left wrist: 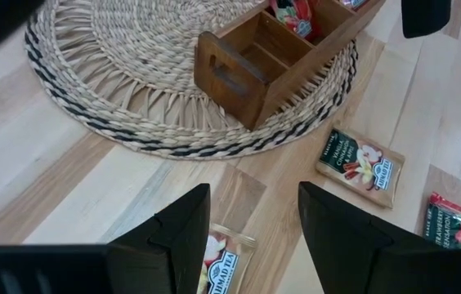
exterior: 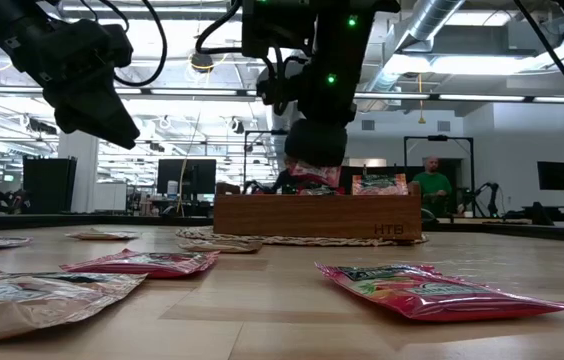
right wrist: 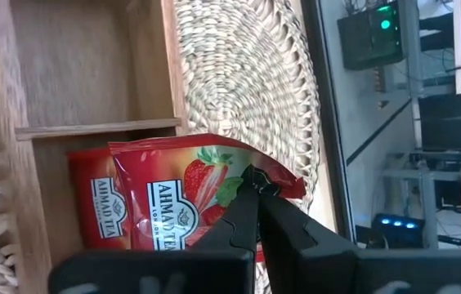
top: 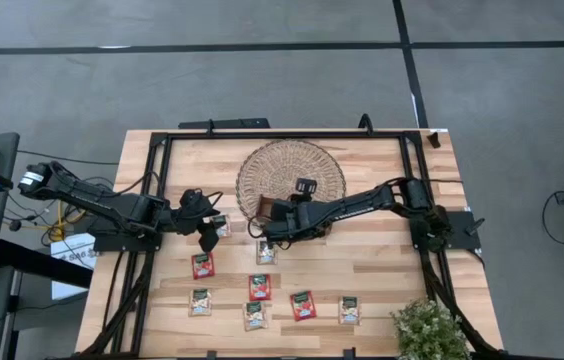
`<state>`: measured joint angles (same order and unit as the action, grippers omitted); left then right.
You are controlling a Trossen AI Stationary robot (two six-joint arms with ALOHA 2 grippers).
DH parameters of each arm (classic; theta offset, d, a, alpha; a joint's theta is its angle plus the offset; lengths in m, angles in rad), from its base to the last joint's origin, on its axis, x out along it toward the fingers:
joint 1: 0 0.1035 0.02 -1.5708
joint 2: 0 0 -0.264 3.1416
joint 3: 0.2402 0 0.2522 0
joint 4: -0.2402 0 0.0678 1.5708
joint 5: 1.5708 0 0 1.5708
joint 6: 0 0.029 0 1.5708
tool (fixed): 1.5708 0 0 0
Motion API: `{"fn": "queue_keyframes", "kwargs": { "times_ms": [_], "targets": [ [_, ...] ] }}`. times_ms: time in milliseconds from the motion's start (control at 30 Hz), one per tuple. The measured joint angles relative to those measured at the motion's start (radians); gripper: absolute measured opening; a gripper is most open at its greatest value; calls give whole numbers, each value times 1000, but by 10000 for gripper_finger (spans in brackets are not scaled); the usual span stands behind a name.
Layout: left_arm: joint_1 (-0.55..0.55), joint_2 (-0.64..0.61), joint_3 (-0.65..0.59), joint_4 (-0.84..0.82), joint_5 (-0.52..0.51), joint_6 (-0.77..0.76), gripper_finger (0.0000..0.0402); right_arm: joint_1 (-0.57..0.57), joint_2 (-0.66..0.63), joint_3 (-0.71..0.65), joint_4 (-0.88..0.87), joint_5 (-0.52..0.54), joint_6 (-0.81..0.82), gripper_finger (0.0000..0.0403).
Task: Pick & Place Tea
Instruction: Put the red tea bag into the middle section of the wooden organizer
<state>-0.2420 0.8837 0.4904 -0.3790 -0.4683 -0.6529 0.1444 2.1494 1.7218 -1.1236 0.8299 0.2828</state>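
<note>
A brown wooden tray [top: 280, 207] stands on a round woven mat [top: 292, 175]. My right gripper [right wrist: 257, 181] is over it, shut on a red tea sachet [right wrist: 181, 192] that stands in a compartment beside another red sachet [right wrist: 98, 211]; the neighbouring end compartment [right wrist: 75, 65] is bare. Several red and cream sachets lie flat on the table, such as a red one [top: 203, 265] and a cream one [top: 265, 252]. My left gripper [left wrist: 253, 224] hangs open left of the tray, above a cream sachet [left wrist: 226, 260], with nothing between its fingers. My right gripper pinches the red sachet's upper edge [right wrist: 243, 166] near a corner, between its two fingertips. The fingers slant down from the table's right side. The sachet stands upright, its lower part behind the tray's wall [exterior: 317, 215] inside the compartment.
More sachets lie toward the near edge: a red one [top: 259, 287], another red [top: 304, 305] and a cream one [top: 349, 310]. A small green plant [top: 427, 330] stands at the near right corner. Black frame rails [top: 162, 170] run along the table's sides.
</note>
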Motion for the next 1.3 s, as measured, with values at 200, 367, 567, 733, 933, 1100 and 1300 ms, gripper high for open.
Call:
{"fn": "queue_keyframes", "kwargs": {
  "times_ms": [200, 367, 567, 733, 933, 1100, 1300],
  "targets": [
    [0, 0, 0, 0, -6, 13, 179, 2, 0, 0, 1, 7, 16, 0],
    [0, 0, 0, 0, -7, 13, 179, -2, 18, 0, 6, 15, 38, 0],
    [0, 0, 0, 1, -7, 13, 179, 0, 53, -2, -34, 21, 34, 0],
    [0, 0, 0, 8, -7, 13, 179, 4, 59, -2, -22, 37, 74, 0],
    [0, 0, 0, 8, -7, 13, 179, 4, 64, -1, -20, -16, 127, 0],
    [0, 0, 0, 7, -7, 13, 179, 3, 64, -1, -21, -19, 128, 0],
    [0, 0, 0, 8, -7, 13, 179, -4, 64, -1, -26, -18, 65, 0]
  ]
}}
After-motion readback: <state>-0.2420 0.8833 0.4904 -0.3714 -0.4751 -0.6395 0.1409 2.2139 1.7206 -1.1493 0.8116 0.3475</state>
